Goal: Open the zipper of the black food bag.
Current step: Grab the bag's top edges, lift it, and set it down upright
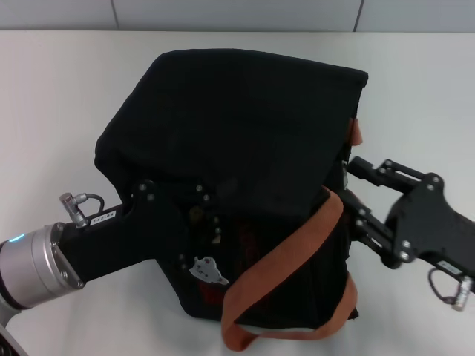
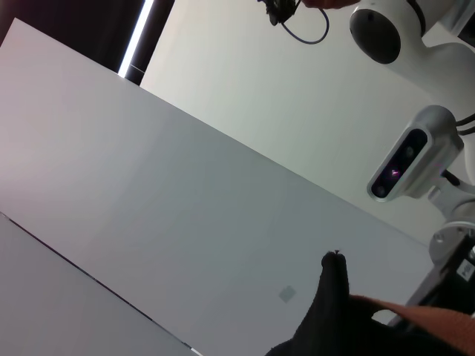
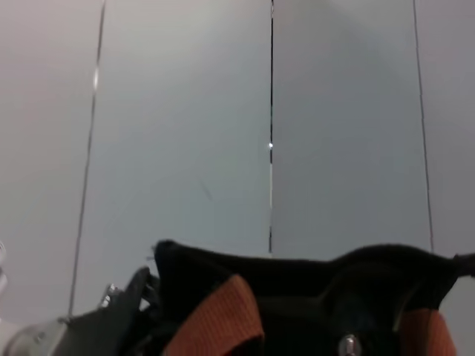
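Observation:
The black food bag (image 1: 237,126) stands in the middle of the white table, its top fabric bulging up and its front facing me. One orange-brown strap (image 1: 297,274) loops down across the front; a bit of the other strap (image 1: 358,133) shows at the right edge. My left gripper (image 1: 204,215) presses into the bag's front left, black against black. My right gripper (image 1: 346,185) is against the bag's right side. The right wrist view shows the bag's upper edge (image 3: 297,271) with a strap (image 3: 223,319) and a small metal piece (image 3: 347,345). No zipper line shows clearly.
The white table (image 1: 52,104) runs out on all sides of the bag, with a grey wall behind it. In the left wrist view a fold of black fabric (image 2: 326,311) rises in front of the robot's right wrist camera (image 2: 407,162).

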Robot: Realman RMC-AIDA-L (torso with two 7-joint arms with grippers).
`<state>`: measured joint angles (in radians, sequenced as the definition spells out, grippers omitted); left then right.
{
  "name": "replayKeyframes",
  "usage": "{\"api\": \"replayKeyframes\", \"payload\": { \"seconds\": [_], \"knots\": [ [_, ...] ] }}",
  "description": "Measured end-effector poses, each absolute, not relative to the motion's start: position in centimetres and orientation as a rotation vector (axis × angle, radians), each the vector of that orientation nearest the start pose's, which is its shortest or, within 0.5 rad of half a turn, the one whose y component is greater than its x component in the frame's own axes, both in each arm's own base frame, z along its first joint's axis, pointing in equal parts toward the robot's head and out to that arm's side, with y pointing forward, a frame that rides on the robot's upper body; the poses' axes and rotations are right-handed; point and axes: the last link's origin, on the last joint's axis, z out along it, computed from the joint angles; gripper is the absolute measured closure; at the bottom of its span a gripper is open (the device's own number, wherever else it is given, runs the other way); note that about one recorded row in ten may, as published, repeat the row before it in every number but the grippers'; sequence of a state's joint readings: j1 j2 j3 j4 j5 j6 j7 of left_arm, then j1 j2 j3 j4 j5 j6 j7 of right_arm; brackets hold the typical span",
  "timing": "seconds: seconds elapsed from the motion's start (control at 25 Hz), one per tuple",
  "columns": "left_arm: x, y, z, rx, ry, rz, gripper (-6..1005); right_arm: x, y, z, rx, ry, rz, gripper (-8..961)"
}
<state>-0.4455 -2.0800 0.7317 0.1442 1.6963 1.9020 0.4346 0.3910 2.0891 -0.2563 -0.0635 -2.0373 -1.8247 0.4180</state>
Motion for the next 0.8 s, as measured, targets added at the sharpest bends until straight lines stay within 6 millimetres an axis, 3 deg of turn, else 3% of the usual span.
{"api": "replayKeyframes", "payload": {
  "seconds": [0.24, 0.56, 0.8],
  "knots": [
    [-24.68, 23.51, -3.85, -1.993, 1.037, -0.922, 910, 26.67, 22.95, -5.26, -2.211, 0.075, 1.190, 522],
    [-24.61, 23.54, -3.84, -1.992, 1.040, -0.927, 910, 26.83, 22.80, -5.15, -2.187, 0.075, 1.183, 542],
    [-24.43, 23.59, -3.95, -1.993, 1.038, -0.937, 910, 26.87, 22.84, -5.16, -2.186, 0.075, 1.178, 698]
  ]
}}
